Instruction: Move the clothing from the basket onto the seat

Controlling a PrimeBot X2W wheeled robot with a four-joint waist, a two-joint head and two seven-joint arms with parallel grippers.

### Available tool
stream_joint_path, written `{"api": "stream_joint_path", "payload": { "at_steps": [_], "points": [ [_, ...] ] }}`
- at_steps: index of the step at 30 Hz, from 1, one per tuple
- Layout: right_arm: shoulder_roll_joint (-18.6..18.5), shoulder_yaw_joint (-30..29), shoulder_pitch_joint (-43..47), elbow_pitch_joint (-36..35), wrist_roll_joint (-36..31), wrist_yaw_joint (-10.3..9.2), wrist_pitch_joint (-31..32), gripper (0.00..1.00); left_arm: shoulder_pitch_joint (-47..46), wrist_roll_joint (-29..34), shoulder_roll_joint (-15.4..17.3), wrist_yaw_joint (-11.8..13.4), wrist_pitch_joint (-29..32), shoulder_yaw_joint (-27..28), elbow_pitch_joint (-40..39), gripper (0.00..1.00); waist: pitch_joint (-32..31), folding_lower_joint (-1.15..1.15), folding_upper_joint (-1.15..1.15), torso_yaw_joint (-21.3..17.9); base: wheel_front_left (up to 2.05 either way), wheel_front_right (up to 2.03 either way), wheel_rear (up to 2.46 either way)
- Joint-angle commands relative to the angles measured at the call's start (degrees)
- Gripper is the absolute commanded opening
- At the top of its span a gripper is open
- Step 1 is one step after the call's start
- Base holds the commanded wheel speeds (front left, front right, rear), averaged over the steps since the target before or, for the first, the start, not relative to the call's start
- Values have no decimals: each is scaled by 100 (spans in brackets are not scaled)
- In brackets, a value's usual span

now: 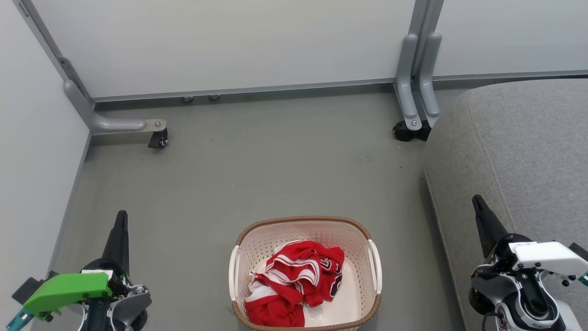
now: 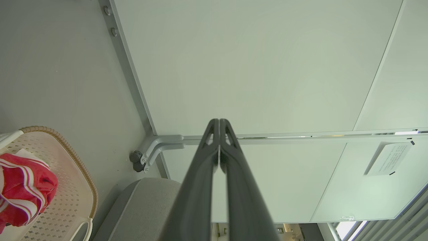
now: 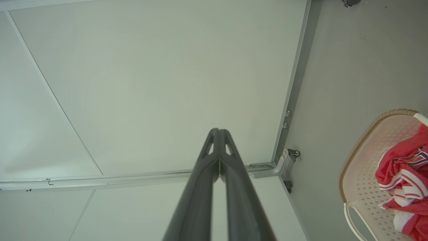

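Clothing, red with white stripes, is heaped inside the basket, set on the floor near the seat. Left gripper and right gripper are held closed, empty. Print on a wall notice and on the clothing's emblem cannot be read.

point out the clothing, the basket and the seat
clothing (image 1: 294, 281), head view, middle of the crumpled red pile
basket (image 1: 303, 219), head view, on its far brown rim
seat (image 1: 528, 151), head view, on its grey top surface
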Motion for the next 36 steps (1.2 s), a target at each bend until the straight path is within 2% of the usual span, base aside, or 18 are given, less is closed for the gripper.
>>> {"api": "stream_joint_path", "payload": {
  "at_steps": [1,22,23,36],
  "points": [
    [-2,1,-46,-1,-27,2,5,0,-64,-1,1,-28,17,6,-9,0,0,0,0,0,0,0,0],
    [-2,2,-46,-1,-28,2,5,0,-64,-1,1,-28,17,6,-9,0,0,0,0,0,0,0,0],
    [0,0,0,0,0,0,0,100,0,0,0,0,0,0,1,100,0,0,0,0,0,0,0],
    [27,204,93,-14,-150,-1,-285,100,39,107,-8,5,-282,-263,-40,100,14,0,0,-1,0,0,0]
  ]
}}
